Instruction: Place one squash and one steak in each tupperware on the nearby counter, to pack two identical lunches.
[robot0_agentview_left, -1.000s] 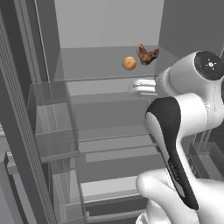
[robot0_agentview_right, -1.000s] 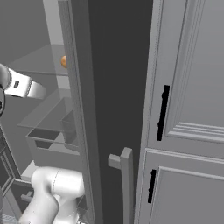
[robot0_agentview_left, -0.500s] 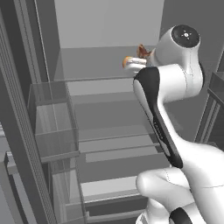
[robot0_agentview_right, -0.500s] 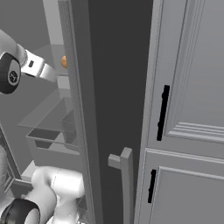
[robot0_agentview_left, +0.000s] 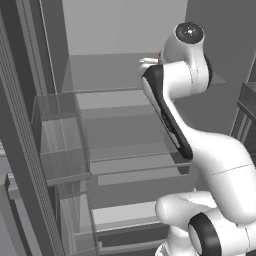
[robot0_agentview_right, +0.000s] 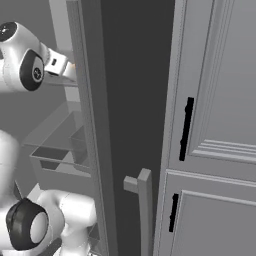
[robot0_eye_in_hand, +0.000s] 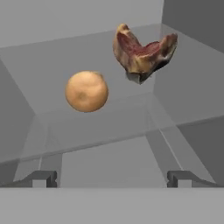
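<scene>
The arm (robot0_agentview_left: 175, 115) reaches up into an open fridge, its hand level with the top glass shelf (robot0_agentview_left: 115, 75); from the left base view the elbow and wrist hide most of what lies on that shelf, though a sliver of reddish steak (robot0_agentview_left: 159, 54) peeks out just left of the wrist joint; the gripper (robot0_eye_in_hand: 112, 178) stands wide open, its two dark fingertips (robot0_eye_in_hand: 41, 178) well apart, holding nothing and touching nothing.

Looking along the hand, an orange squash (robot0_eye_in_hand: 86, 91) sits on the shelf to the left and a steak (robot0_eye_in_hand: 142, 51) to the right and a little farther back; the two are near each other but not touching; the steak is a curled, dark red-brown chunk with paler fat along its edges, close to the fridge's right wall; the squash is round and smooth; both lie beyond the fingertips, the squash nearer to the left tip's side.

From the right base view the fridge door (robot0_agentview_right: 95, 125) stands edge-on with its handle (robot0_agentview_right: 142, 200) low down, and the wrist (robot0_agentview_right: 30, 62) shows past its left edge; grey cabinets (robot0_agentview_right: 215, 125) with black handles fill the right.
</scene>
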